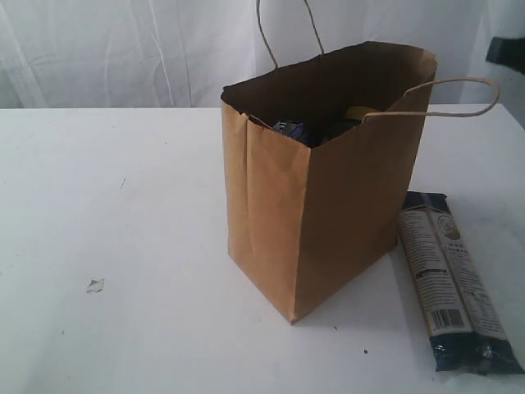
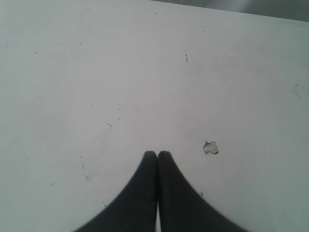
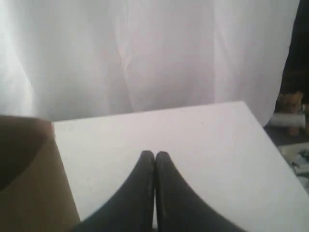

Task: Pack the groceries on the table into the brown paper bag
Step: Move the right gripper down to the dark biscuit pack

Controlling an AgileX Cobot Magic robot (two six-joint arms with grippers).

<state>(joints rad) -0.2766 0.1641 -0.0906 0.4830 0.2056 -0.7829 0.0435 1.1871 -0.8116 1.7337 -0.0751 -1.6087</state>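
The brown paper bag (image 1: 328, 180) stands upright in the middle of the white table (image 1: 123, 205), its mouth open and one loop handle up, the other sticking out to the right. Inside its mouth I make out something blue-white (image 1: 291, 129) and something yellow (image 1: 359, 112); the rest of its contents are hidden. The long dark-blue-and-cream packet (image 1: 453, 279) lies flat on the table just right of the bag. My left gripper (image 2: 157, 153) is shut and empty over bare tabletop. My right gripper (image 3: 155, 153) is shut and empty above the table, with the bag's edge (image 3: 29, 183) beside it. Only part of the right gripper appears in the exterior view, at the top-right edge.
A small white crumb (image 1: 95, 286) lies on the table's left front, and the same crumb (image 2: 210, 147) shows close to the left fingertips. White curtains (image 1: 123, 49) hang behind the table. The table's far corner (image 3: 241, 104) and clutter beyond it show in the right wrist view.
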